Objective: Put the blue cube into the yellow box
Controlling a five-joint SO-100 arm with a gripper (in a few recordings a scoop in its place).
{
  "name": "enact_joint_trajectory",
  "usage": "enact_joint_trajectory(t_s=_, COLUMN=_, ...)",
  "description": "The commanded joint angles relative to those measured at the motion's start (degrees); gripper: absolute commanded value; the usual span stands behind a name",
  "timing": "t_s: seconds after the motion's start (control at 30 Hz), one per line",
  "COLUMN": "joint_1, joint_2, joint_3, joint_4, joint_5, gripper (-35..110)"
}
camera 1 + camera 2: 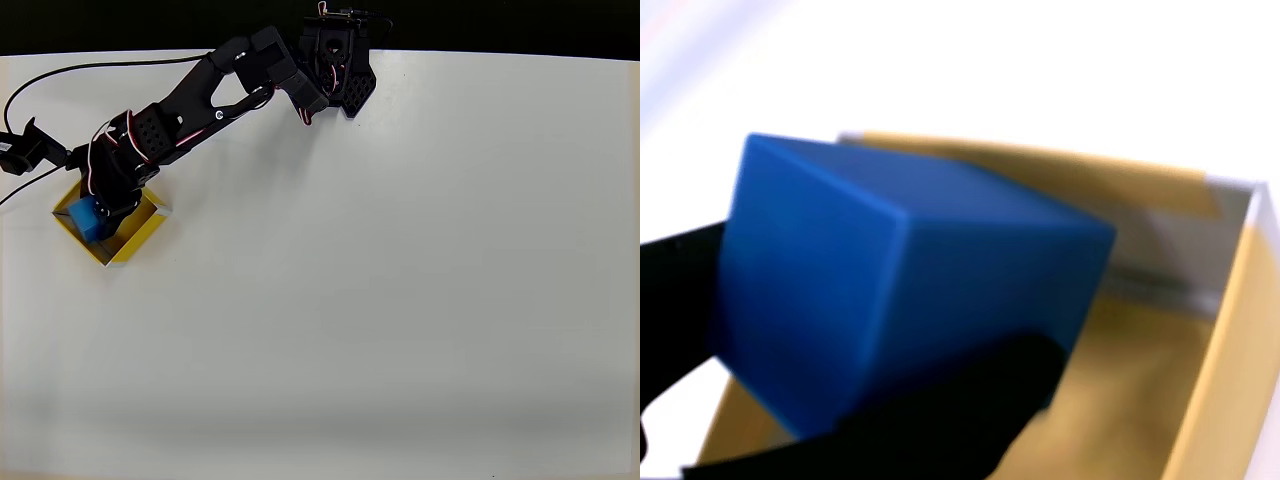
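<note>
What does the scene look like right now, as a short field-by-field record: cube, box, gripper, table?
cube: the blue cube is held between the black fingers, tilted, above the box's inside in the wrist view
box: the yellow box sits open-topped at the left of the table in the overhead view, with the arm reaching over it
gripper: the gripper is shut on the cube, over the box
cube released: not yet
table: white table

Black jointed arm (200, 95) with red-and-white wires and black trailing cable (90, 68).
</note>
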Motion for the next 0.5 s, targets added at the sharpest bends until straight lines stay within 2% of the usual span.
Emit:
enact_joint_trajectory(t_s=0.0, joint_1=0.18, joint_2=3.78, joint_3=-0.35, joint_4=-2.72, joint_5=0.26, gripper=32)
enact_joint_trajectory(t_s=0.17, joint_1=0.26, joint_2=4.83, joint_3=1.05, joint_4=-3.52, joint_5=0.88, gripper=37)
enact_joint_trajectory(t_s=0.47, joint_1=-0.97, joint_2=12.22, joint_3=2.81, joint_4=-4.04, joint_5=1.58, gripper=35)
